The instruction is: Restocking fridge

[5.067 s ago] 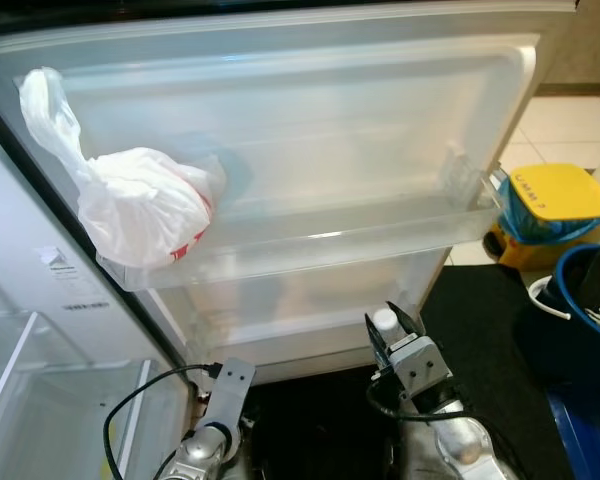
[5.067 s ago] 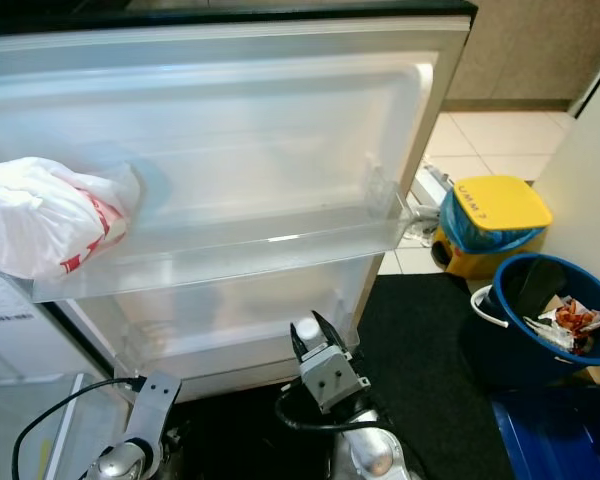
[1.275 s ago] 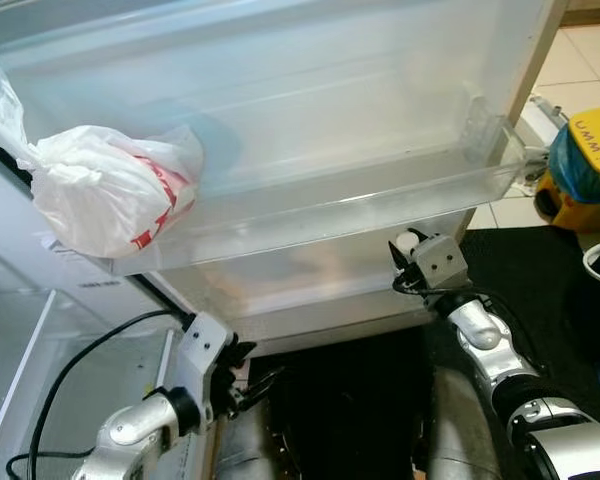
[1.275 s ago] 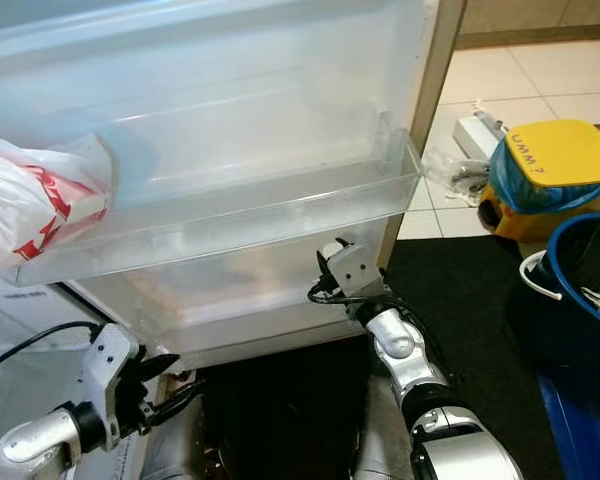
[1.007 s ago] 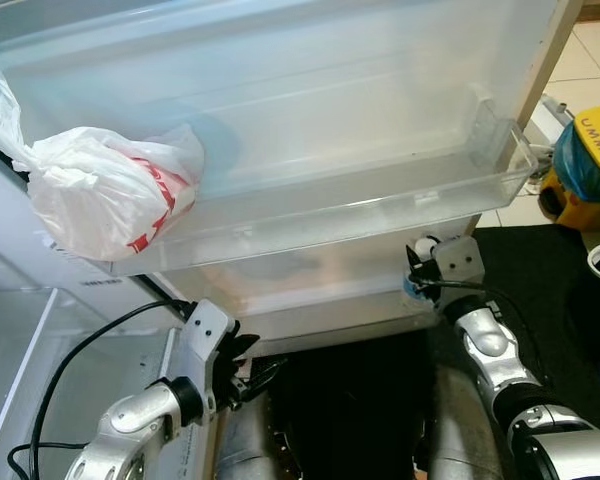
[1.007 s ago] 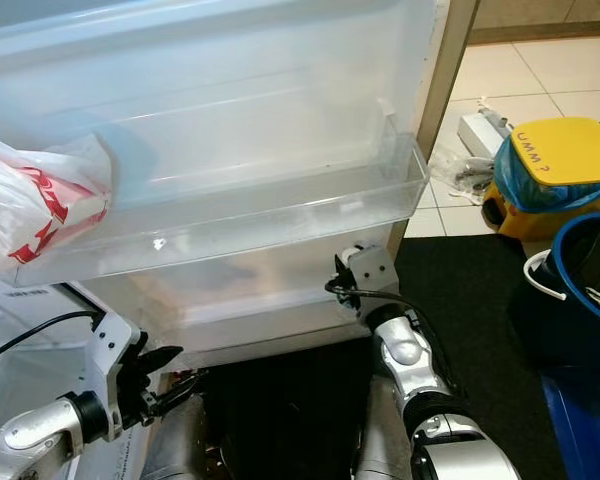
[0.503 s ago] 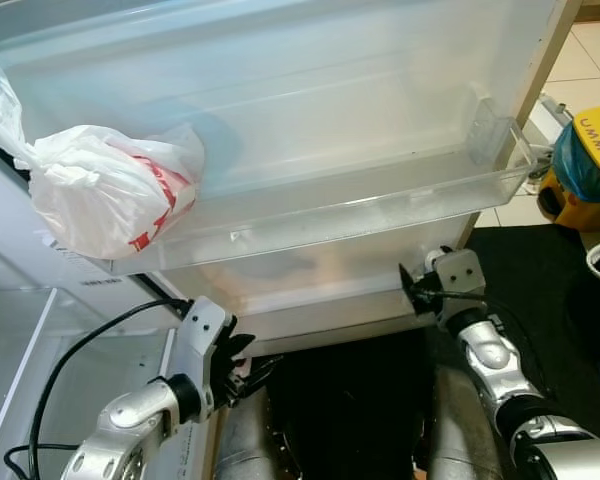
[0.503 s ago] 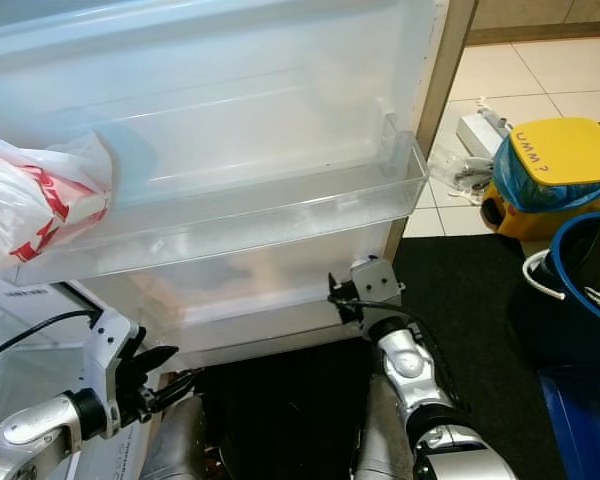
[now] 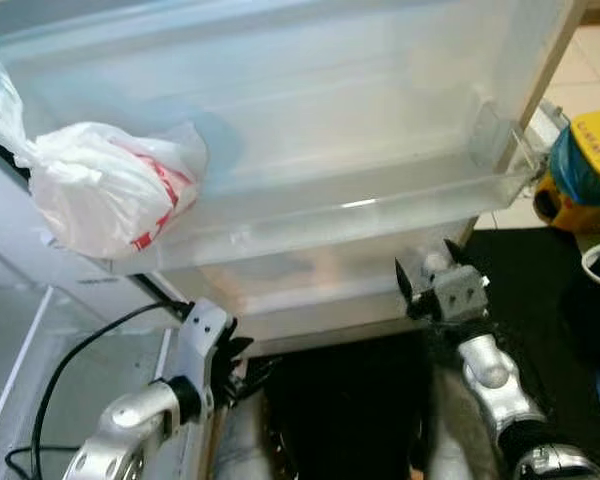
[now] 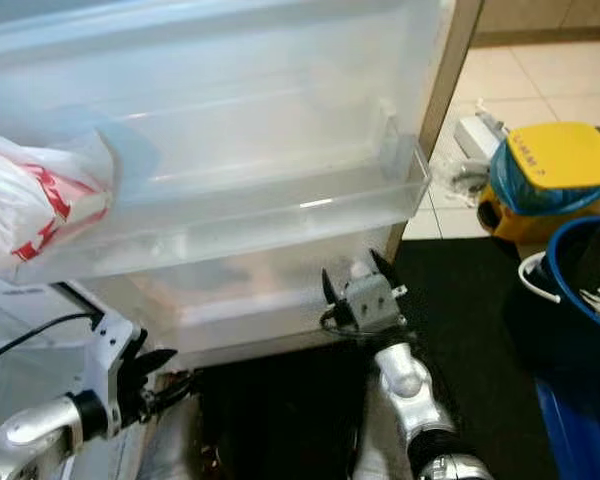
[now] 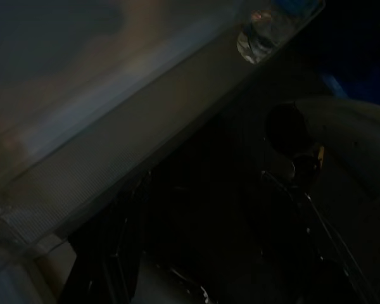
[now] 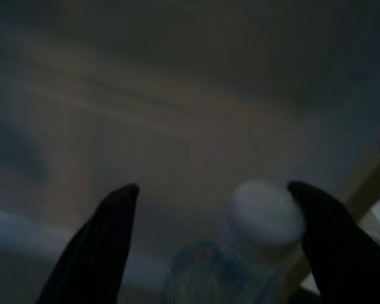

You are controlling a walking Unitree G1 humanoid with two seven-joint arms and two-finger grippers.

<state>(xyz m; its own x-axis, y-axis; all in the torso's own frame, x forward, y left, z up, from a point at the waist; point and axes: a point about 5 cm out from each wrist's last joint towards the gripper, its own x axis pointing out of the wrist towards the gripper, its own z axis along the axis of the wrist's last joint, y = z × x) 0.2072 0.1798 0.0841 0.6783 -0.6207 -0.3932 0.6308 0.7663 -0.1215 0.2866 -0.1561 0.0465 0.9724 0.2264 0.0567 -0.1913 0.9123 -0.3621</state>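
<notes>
Step in hand, as judged: bottle placement into the lower door shelf (image 9: 310,290) of the fridge door (image 9: 310,110), at or just past release. The right gripper (image 10: 360,285) sits at the shelf's outer end, under the upper door shelf (image 10: 280,225). In the right wrist view the right gripper's fingers (image 12: 95,247) are spread wide, and the bottle (image 12: 240,253), white-capped w/ a clear body, stands between them. The cap lies close against one finger; contact can't be confirmed, as the frame is dim and blurred. No squeeze is evident, so the bottle looks to be free, not held. In the left wrist view the bottle sits in the far corner of the lower shelf.

Next move, as judged: draw the right gripper straight back w/o clipping the cap, since the bottle could tip if it is nudged. Clearance under the upper shelf is tight.

The left gripper (image 9: 242,372) hangs low by the fridge body, fingers parted, holding nothing, idle. A white plastic bag (image 9: 110,195) w/ red print rests at the inner end of the upper shelf, well apart from the work.
</notes>
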